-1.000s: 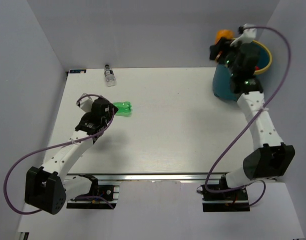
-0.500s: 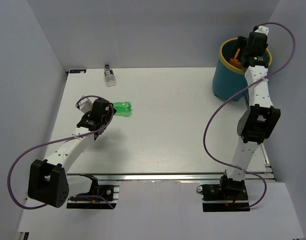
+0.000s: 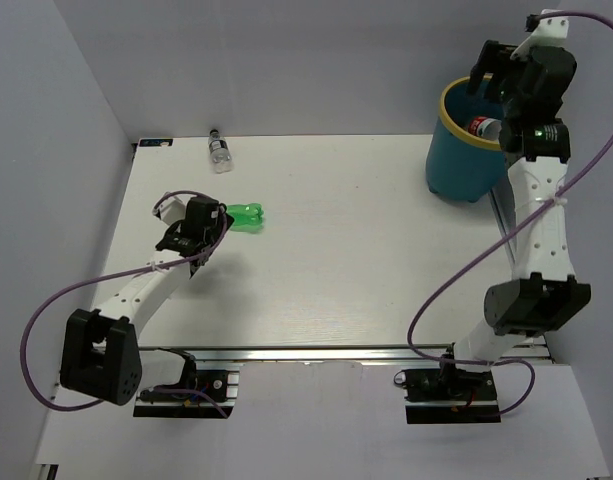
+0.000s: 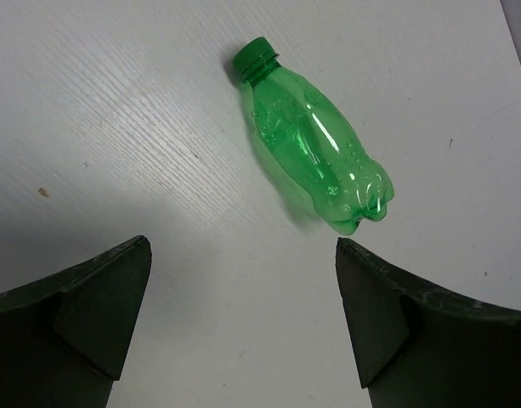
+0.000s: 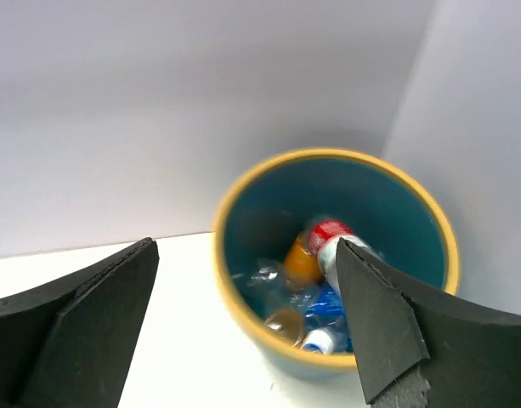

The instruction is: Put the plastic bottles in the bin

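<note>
A green bottle [image 3: 248,216] lies on its side on the white table, and shows in the left wrist view [image 4: 315,144] just ahead of my open, empty left gripper [image 3: 212,224] [image 4: 243,248]. A clear dark-capped bottle [image 3: 219,150] lies at the table's far edge. The teal bin with a yellow rim [image 3: 456,170] stands at the far right. My right gripper [image 3: 497,72] [image 5: 245,248] hangs open and empty above it. Inside the bin [image 5: 243,195] lie an orange bottle [image 5: 301,259], a red-labelled bottle [image 5: 331,235], a blue-labelled bottle [image 5: 328,308] and others.
Grey walls enclose the table on the left, back and right. The bin sits in the far right corner, close to the walls. A small dark tag [image 3: 154,142] lies at the far left corner.
My right gripper carried an orange bottle down into the bin, let it go, and rose open above the rim. My left gripper edged slightly nearer the green bottle.
</note>
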`<control>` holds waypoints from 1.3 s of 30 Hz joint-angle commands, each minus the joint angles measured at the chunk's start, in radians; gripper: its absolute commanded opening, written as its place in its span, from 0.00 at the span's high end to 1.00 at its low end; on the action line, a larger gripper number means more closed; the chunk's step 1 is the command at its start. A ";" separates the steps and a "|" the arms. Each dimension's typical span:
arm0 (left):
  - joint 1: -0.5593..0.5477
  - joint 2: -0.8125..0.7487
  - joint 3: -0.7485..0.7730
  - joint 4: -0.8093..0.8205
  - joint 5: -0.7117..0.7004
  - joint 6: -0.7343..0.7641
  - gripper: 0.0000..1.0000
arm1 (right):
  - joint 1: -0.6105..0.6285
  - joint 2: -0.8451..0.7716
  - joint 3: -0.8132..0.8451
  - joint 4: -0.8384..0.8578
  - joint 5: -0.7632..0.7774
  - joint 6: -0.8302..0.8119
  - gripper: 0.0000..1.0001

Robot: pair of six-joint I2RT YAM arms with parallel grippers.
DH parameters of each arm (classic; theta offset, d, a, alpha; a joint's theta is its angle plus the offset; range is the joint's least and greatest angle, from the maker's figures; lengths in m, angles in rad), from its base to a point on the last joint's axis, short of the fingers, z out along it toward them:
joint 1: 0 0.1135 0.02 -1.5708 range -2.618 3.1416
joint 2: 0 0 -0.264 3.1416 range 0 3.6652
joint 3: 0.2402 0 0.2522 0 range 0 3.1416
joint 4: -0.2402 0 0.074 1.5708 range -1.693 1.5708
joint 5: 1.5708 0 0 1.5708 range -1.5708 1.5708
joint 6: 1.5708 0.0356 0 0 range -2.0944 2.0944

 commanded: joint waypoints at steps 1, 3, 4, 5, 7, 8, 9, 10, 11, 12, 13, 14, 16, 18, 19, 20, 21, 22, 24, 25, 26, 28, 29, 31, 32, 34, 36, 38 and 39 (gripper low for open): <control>0.014 0.045 0.019 0.065 0.041 -0.022 0.02 | 0.094 -0.098 -0.110 0.049 -0.053 -0.110 0.11; 0.018 0.075 0.036 0.096 0.064 -0.031 0.02 | 0.192 -0.154 -0.202 0.090 -0.026 -0.147 0.11; 0.018 0.113 0.058 0.102 0.065 -0.039 0.02 | 0.247 -0.209 -0.303 0.106 -0.032 -0.148 0.11; 0.021 0.135 0.070 0.102 0.067 -0.053 0.02 | 0.269 -0.235 -0.358 0.124 -0.049 -0.142 0.11; 0.026 0.176 0.090 0.106 0.076 -0.099 0.02 | 0.300 -0.325 -0.479 0.220 -0.145 -0.084 0.11; 0.034 0.219 0.104 0.122 0.084 -0.111 0.02 | 0.323 -0.350 -0.598 0.265 -0.174 -0.067 0.11; 0.037 0.241 0.111 0.129 0.099 -0.134 0.02 | 0.333 -0.375 -0.648 0.340 -0.216 -0.011 0.11; 0.043 0.262 0.121 0.135 0.113 -0.145 0.02 | 0.344 -0.402 -0.687 0.380 -0.237 0.002 0.11; 0.055 0.301 0.140 0.154 0.126 -0.153 0.02 | 0.361 -0.410 -0.731 0.396 -0.266 0.002 0.11; 0.058 0.321 0.150 0.166 0.136 -0.163 0.02 | 0.369 -0.415 -0.738 0.399 -0.312 -0.009 0.11; 0.064 0.336 0.160 0.181 0.139 -0.171 0.02 | 0.378 -0.415 -0.739 0.385 -0.329 -0.012 0.11; 0.064 0.350 0.182 0.189 0.139 -0.174 0.02 | 0.381 -0.413 -0.738 0.376 -0.346 -0.018 0.11; 0.066 0.382 0.197 0.198 0.118 -0.192 0.02 | 0.384 -0.415 -0.739 0.356 -0.362 -0.024 0.11; 0.064 0.401 0.204 0.218 0.102 -0.222 0.02 | 0.384 -0.421 -0.758 0.354 -0.360 -0.029 0.11; 0.066 0.422 0.205 0.220 0.091 -0.237 0.02 | 0.384 -0.427 -0.767 0.357 -0.357 -0.027 0.11; 0.067 0.433 0.207 0.221 0.079 -0.246 0.02 | 0.384 -0.428 -0.776 0.362 -0.357 -0.026 0.11; 0.067 0.442 0.214 0.221 0.068 -0.265 0.02 | 0.384 -0.432 -0.791 0.365 -0.359 -0.024 0.11; 0.067 0.466 0.216 0.226 0.056 -0.275 0.02 | 0.384 -0.433 -0.799 0.365 -0.359 -0.021 0.11; 0.070 0.496 0.226 0.240 0.050 -0.280 0.02 | 0.386 -0.432 -0.813 0.367 -0.369 -0.015 0.11; 0.069 0.532 0.252 0.234 0.048 -0.279 0.02 | 0.386 -0.428 -0.821 0.365 -0.371 -0.015 0.11; 0.072 0.552 0.271 0.217 0.051 -0.279 0.02 | 0.386 -0.425 -0.824 0.362 -0.371 -0.012 0.11; 0.072 0.607 0.320 0.183 0.062 -0.280 0.04 | 0.386 -0.421 -0.834 0.348 -0.366 -0.001 0.10; 0.072 0.621 0.331 0.177 0.062 -0.282 0.06 | 0.386 -0.424 -0.842 0.345 -0.371 0.004 0.11; 0.073 0.634 0.337 0.188 0.067 -0.283 0.11 | 0.390 -0.438 -0.876 0.347 -0.377 0.019 0.11; 0.075 0.638 0.338 0.192 0.065 -0.283 0.14 | 0.393 -0.445 -0.891 0.351 -0.388 0.023 0.11; 0.073 0.634 0.339 0.200 0.061 -0.274 0.27 | 0.406 -0.468 -0.926 0.357 -0.391 0.033 0.11; 0.075 0.625 0.342 0.206 0.053 -0.253 0.35 | 0.419 -0.490 -0.986 0.354 -0.395 0.024 0.11; 0.073 0.617 0.349 0.214 0.061 -0.225 0.50 | 0.432 -0.501 -1.043 0.351 -0.398 0.025 0.11; 0.075 0.608 0.352 0.220 0.067 -0.191 0.54 | 0.439 -0.510 -1.060 0.353 -0.414 0.025 0.11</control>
